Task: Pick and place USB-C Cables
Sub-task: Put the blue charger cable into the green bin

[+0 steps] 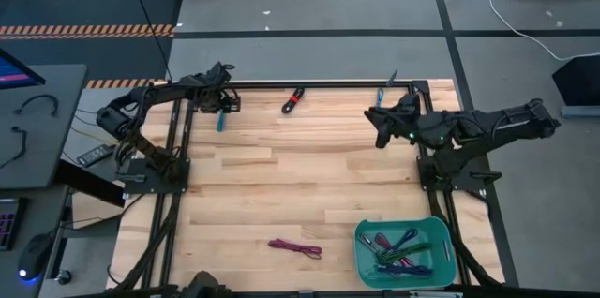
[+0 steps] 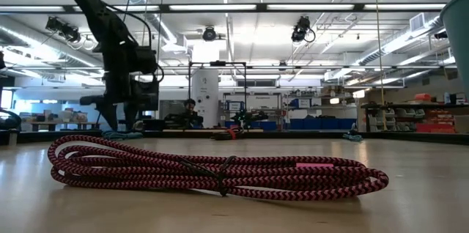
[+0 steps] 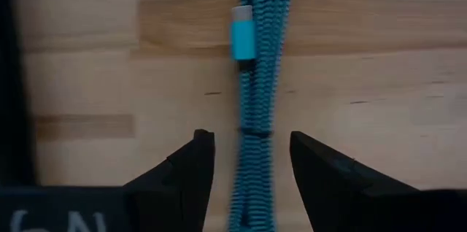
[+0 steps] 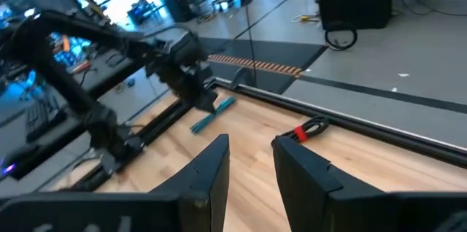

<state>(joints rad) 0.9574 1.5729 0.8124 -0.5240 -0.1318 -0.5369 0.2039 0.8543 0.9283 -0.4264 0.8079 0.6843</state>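
A teal USB-C cable bundle (image 3: 257, 93) lies flat on the wood near the table's far left corner (image 1: 220, 122). My left gripper (image 3: 252, 166) is open above it, one finger on each side of the bundle, pointing down and touching nothing that shows. My right gripper (image 4: 249, 160) is open and held high over the far right part of the table (image 1: 378, 127). A red-black bundle (image 1: 293, 100) and a second teal bundle (image 1: 380, 96) lie along the far edge. A magenta bundle (image 2: 220, 171) rests near the near edge (image 1: 295, 248).
A teal bin (image 1: 368, 262) at the near right corner holds several cable bundles. Black frame rails (image 1: 178, 148) run along the table's left, right and far sides. Bare wood fills the middle of the table. A desk with black wires (image 1: 33, 106) stands left of the table.
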